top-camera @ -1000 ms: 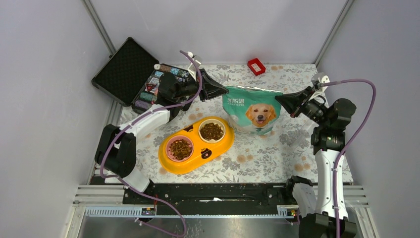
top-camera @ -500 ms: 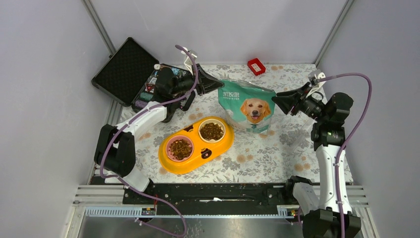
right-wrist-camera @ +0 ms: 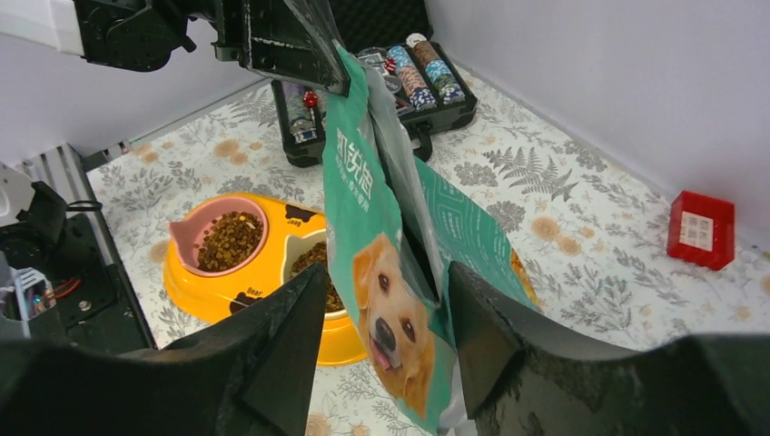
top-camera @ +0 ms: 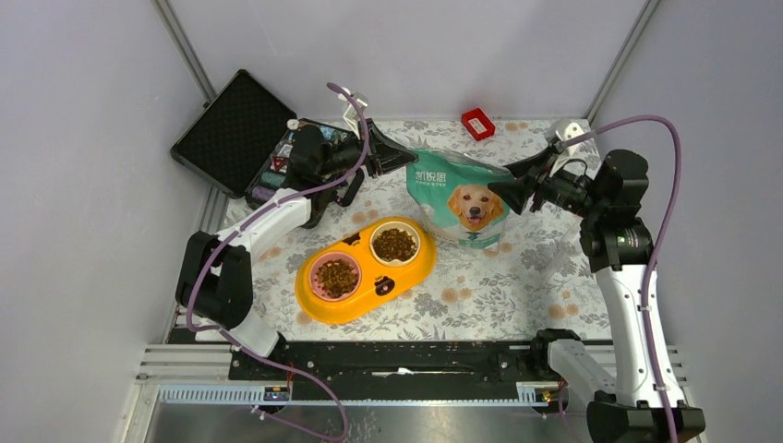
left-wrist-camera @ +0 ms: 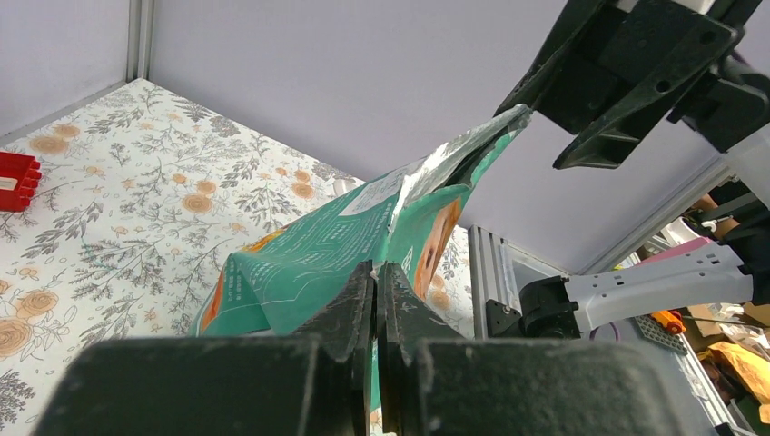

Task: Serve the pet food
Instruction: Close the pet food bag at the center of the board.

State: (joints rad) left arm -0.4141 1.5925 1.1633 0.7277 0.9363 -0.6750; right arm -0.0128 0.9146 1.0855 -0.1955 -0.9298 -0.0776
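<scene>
Jaws of the left gripper point(top-camera: 401, 159) are pinched tight on the top left corner of the pouch point(top-camera: 462, 203), which stands upright at upper centre of the frame. The right gripper point(top-camera: 506, 189) is parted wide around the opposite top corner, not clamping it. The kibble point(top-camera: 394, 244) fills both cups of the yellow feeder point(top-camera: 369, 297), mid-frame, just down-left of the pouch.

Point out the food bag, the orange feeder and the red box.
food bag point(top-camera: 473, 205): top view, dog's face on its front.
orange feeder point(top-camera: 355, 305): top view, bare near rim.
red box point(top-camera: 477, 124): top view, its upper face.
</scene>
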